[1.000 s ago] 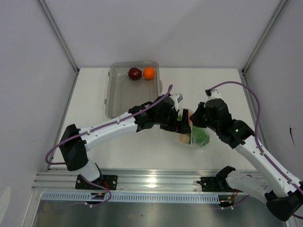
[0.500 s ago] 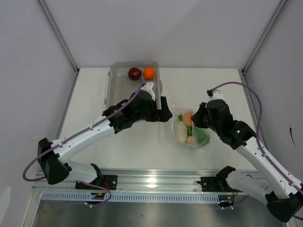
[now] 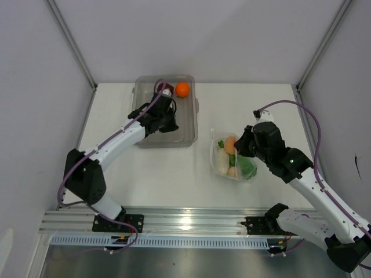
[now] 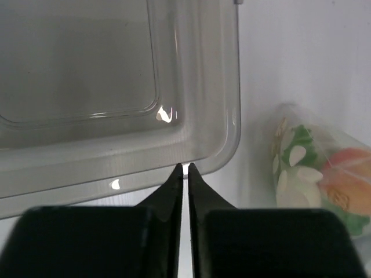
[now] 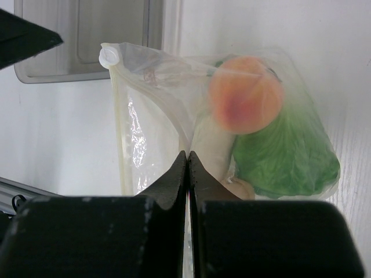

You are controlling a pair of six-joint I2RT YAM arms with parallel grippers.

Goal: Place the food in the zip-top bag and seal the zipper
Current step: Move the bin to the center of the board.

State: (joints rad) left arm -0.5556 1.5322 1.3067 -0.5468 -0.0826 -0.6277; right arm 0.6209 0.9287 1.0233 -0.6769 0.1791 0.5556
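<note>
The zip-top bag [image 3: 231, 157] lies on the table right of centre. Through its clear film show the peach-coloured fruit [image 5: 246, 95], green lettuce [image 5: 284, 156], white radish [image 5: 211, 145] and a beige lump [image 5: 240, 186]. My right gripper [image 5: 187, 155] is shut on the bag's film near the mouth, where the zipper [image 5: 120, 127] runs as a thick strip. The orange [image 3: 182, 89] and the dark red bulb [image 3: 163, 87], partly hidden by my left arm, sit at the far end of the grey tray [image 3: 188, 124]. My left gripper [image 4: 185, 168] hangs above the tray, shut and holding nothing.
The tray's near right corner [image 4: 232, 116] lies close to the bag [image 4: 313, 168]. White walls and metal posts [image 3: 72, 43] bound the table. An aluminium rail [image 3: 185, 220] runs along the near edge by the arm bases.
My left arm has drawn back from the bag's mouth to above the tray, and its jaws went from open to shut. The right gripper and the bag have stayed put.
</note>
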